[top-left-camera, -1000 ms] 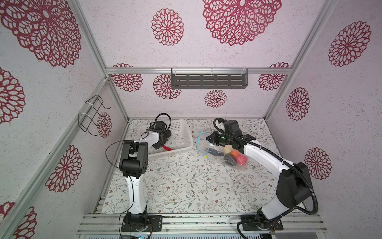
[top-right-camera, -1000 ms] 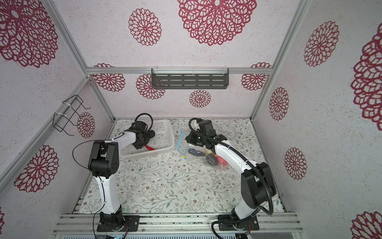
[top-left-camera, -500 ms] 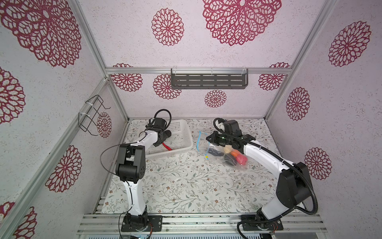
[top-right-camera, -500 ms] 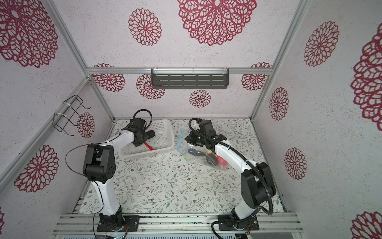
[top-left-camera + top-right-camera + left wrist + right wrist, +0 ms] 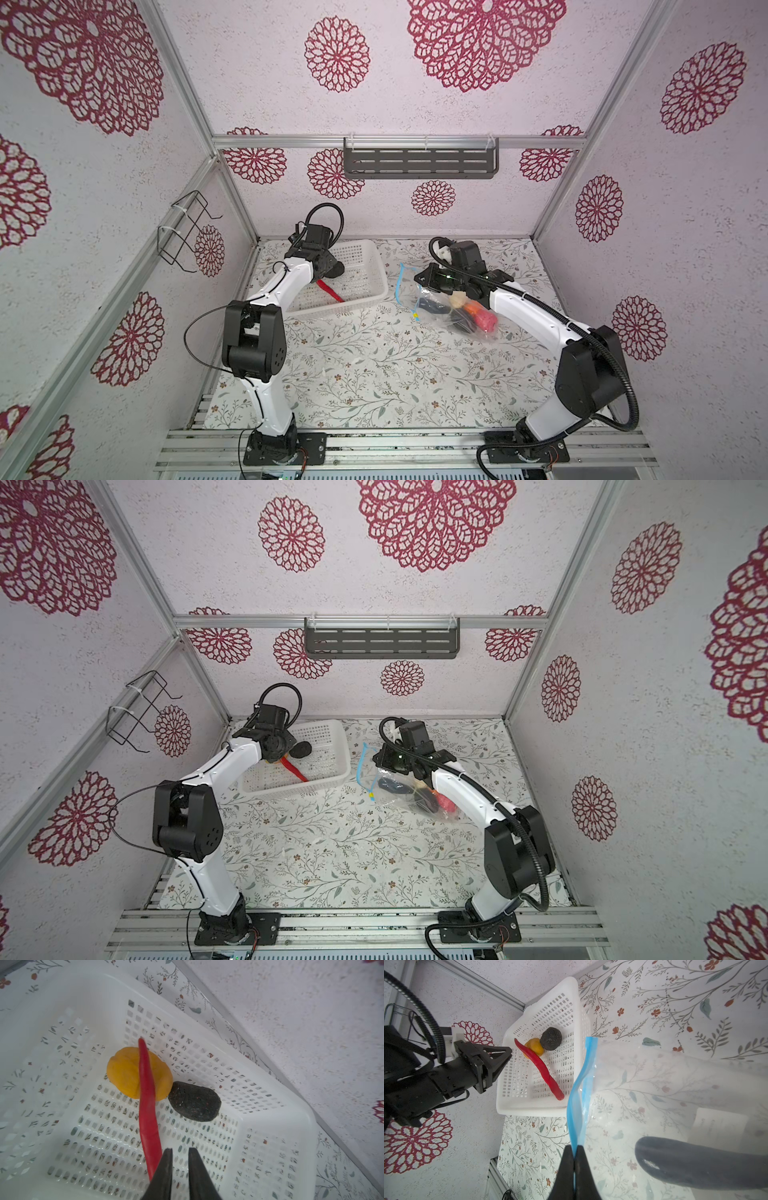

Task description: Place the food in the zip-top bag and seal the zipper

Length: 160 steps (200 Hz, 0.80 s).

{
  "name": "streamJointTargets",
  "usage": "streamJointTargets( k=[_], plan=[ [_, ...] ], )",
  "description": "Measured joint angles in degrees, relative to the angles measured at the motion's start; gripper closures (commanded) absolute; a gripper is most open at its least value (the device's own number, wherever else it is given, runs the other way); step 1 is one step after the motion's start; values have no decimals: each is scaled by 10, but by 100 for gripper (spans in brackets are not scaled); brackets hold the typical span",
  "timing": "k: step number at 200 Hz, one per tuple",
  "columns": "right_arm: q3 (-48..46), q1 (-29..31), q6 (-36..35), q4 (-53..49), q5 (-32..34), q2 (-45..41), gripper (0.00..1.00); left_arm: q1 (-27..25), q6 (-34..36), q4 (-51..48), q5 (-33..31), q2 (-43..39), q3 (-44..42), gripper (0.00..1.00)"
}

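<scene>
Clear plastic bag lies right of centre in a top view, with some food inside; the right gripper pinches its blue zipper. Left of centre, above the white basket and its red chilli, the left gripper hangs empty, jaws almost together. Jaws so narrow may miss the thin chilli; the bag mouth, pinched at one point, may sag shut.

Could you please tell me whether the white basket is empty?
Not empty: the white basket holds a red chilli lying across a yellow-orange potato, with a black lump beside it.
</scene>
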Motion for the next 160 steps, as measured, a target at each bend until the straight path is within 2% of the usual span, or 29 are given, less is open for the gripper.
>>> streamJointTargets(
  k=[23, 58, 84, 100, 133, 160],
  plan=[
    [0, 0, 0, 0, 0, 0, 100, -4, 1, 5, -1, -12, 1, 79],
    [0, 0, 0, 0, 0, 0, 100, -4, 5, 0, -1, -8, 0, 62],
    [0, 0, 0, 0, 0, 0, 100, -3, 8, 0, 2, -1, -17, 52],
    [0, 0, 0, 0, 0, 0, 100, 0, 10, 0, 9, 6, -38, 40],
    [10, 0, 0, -1, -1, 7, 100, 1, 0, 3, 39, 25, -82, 32],
    [13, 0, 0, -1, -2, 11, 100, 1, -10, 9, 63, 50, -89, 32]
  ],
)
